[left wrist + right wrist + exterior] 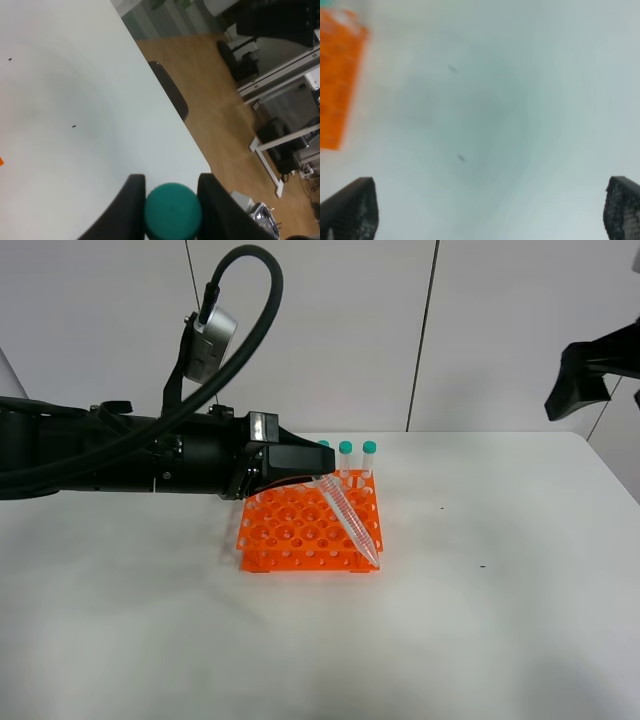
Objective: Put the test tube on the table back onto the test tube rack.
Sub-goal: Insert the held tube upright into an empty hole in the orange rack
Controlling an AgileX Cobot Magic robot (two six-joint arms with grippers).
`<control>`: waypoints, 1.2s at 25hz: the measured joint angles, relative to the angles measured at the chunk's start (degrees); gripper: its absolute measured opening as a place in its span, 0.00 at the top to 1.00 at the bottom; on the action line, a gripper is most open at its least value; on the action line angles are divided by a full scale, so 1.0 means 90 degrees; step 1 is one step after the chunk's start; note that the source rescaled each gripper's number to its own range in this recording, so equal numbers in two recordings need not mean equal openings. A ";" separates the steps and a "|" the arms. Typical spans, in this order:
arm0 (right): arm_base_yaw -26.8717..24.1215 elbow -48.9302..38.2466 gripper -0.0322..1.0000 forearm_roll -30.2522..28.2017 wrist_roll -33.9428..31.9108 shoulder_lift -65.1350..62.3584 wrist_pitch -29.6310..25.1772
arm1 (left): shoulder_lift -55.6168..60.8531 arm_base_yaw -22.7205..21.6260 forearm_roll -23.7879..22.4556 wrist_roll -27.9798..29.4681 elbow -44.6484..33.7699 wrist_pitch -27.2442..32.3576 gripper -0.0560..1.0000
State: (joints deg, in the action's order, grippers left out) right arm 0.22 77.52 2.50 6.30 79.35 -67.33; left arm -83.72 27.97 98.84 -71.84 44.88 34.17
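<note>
Left end effector (171,190) clamps tube (350,516) (white table (75,100) below).

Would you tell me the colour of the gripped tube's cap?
Teal cap, clearest in the left wrist view.

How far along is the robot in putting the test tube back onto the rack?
Done: the test tube is off the table, gripped at its teal cap by the left gripper. In hand: it hangs tilted over the test tube rack, tip at the rack's near right corner; whether it has entered a hole is unclear. Left: stand it upright, lower it, release. The right gripper is open, away from the rack.
</note>
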 joint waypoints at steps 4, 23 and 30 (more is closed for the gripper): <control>-0.0200 -0.0017 0.00 -0.0016 -0.0006 0.0000 -0.0258 | 0.0000 0.0000 0.0000 0.0000 0.0000 0.0000 0.94; -0.0217 -0.4354 0.00 0.0245 -0.0025 -0.4436 -0.0060 | 0.0000 0.0000 0.0000 0.0006 0.0000 0.0000 0.94; -0.0217 -0.5444 0.00 0.0245 -0.0109 -0.6651 0.0780 | 0.0000 0.0000 -0.0092 0.0006 0.0000 -0.0014 0.94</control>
State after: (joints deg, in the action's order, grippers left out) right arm -1.74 28.52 4.70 5.33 19.49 -60.31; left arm -83.72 27.97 98.01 -71.79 44.88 34.05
